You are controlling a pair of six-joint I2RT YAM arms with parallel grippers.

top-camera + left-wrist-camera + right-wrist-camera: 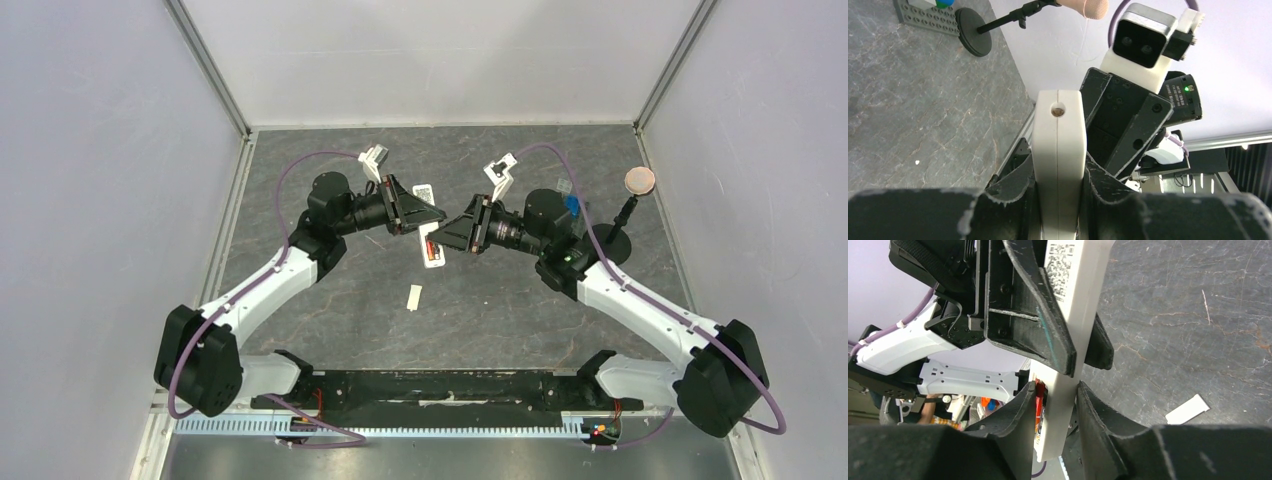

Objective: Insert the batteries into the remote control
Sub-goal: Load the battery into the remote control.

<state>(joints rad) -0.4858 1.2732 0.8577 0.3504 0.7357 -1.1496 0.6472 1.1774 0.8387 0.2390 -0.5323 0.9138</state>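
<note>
1. Remote control (1058, 145): a slim white plastic slab with rounded corners. It has a seam down the narrow side, a small round hole in the end, and a black-and-white code sticker (1060, 265) on the back.
2. It's mid-table, held up off the dark marbled table (520, 310). The left gripper (1058, 172) is clamped on it, with matte black fingers that are scuffed pale along the edges.
3. The right gripper (1055, 390) straddles the other end with its jaws narrow. I can't tell if they're actually pinching.
4. A red battery (1039, 399) sits in the open bay, just beside one right finger (the only cell I can make out).
5. A small flat white cover (414, 297) lies on the table nearer the bases, well apart from the remote.
6. The grippers are nose to nose, and the walls are well away from both.
</note>
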